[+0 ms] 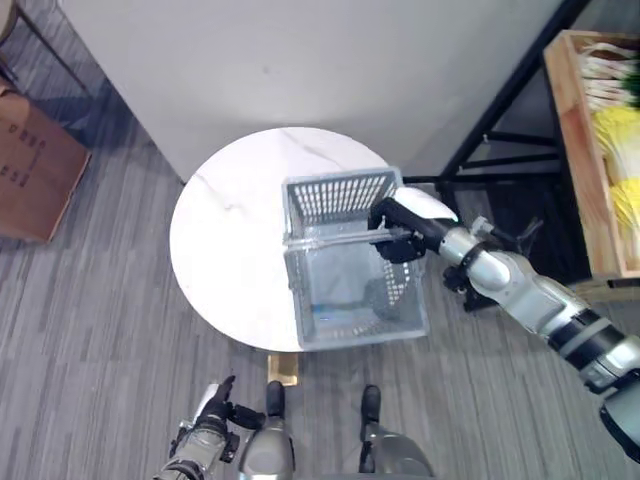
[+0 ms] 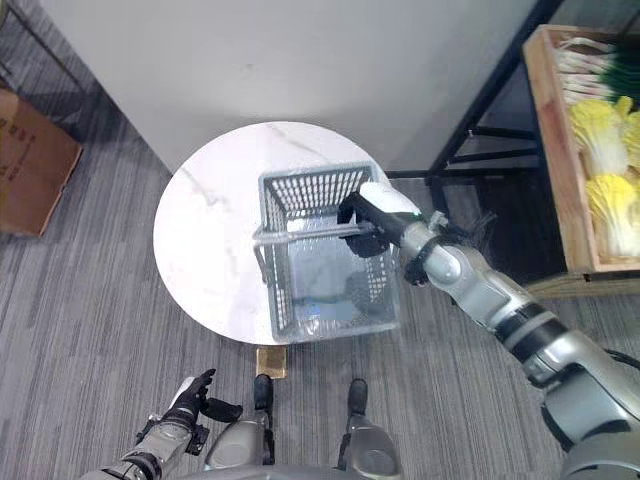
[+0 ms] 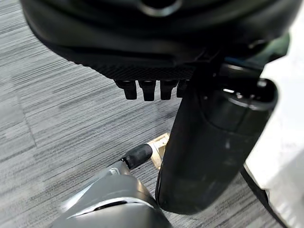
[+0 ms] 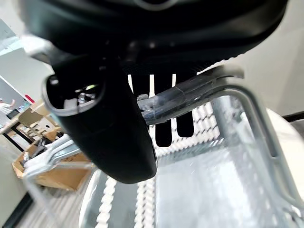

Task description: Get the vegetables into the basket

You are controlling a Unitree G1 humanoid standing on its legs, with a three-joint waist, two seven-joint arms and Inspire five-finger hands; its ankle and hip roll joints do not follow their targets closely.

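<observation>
Right now the grey mesh basket [image 1: 350,265] hangs from the right hand above the round white marble table [image 1: 225,240], toward the table's right and near edge, with one corner seeming to hang over the rim. Nothing can be made out inside it. Its clear handle [image 1: 330,237] arches across the top, and the right hand [image 1: 405,225] is clamped on it: in the right wrist view the fingers [image 4: 161,118] curl over the bar on one side while the thumb [image 4: 107,128] wraps in from the other, the handle [image 4: 190,92] pinched between them. The silver-grey right arm comes in from the lower right and stretches across to the basket's right side.

Over on the right, well apart from the table, a wooden crate [image 2: 560,150] sits on a dark metal rack [image 2: 480,110]. That is where the vegetables are: pale yellow leafy heads [image 2: 610,190] stacked in the crate, and a bunch of white-stalked greens [image 2: 590,60] at its far end. None of them touches the basket.

Down at the bottom left, the left hand [image 1: 215,408] hangs low above the grey striped carpet [image 1: 90,340], holding nothing, fingers loosely extended with the thumb standing off to one side. A brown cardboard box [image 1: 30,165] lies on the floor at far left, beside the pale wall [image 1: 330,60] behind the table.
</observation>
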